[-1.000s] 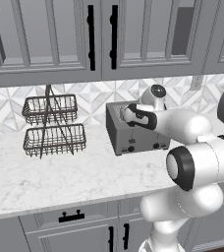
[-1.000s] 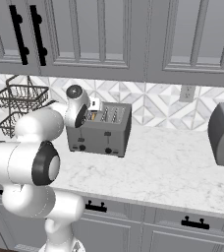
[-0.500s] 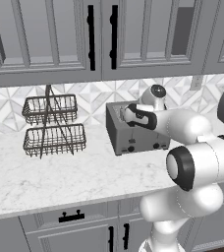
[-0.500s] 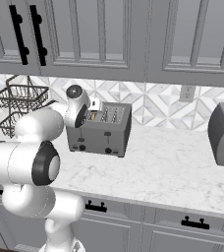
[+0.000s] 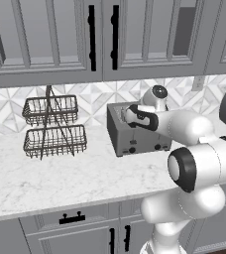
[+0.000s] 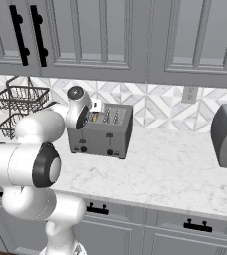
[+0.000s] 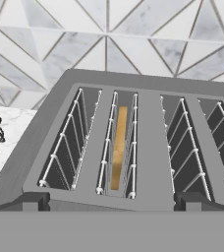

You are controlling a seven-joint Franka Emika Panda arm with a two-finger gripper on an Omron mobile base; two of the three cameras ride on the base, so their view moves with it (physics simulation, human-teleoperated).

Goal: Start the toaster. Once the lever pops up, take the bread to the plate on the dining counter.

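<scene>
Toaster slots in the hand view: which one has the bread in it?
The second slot from the left; a golden-brown bread edge stands in it, the others show bare wire guides.

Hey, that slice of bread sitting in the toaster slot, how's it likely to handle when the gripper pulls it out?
The bread looks thin and golden-brown, so probably light and fairly stiff, though it might crumble under a hard pinch. It stands on edge between wire guides in the toaster, so it may snag unless lifted straight up.

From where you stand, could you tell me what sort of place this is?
Most likely a home kitchen: a toaster with bread in a slot stands on a marble counter, under grey wall cabinets.
</scene>
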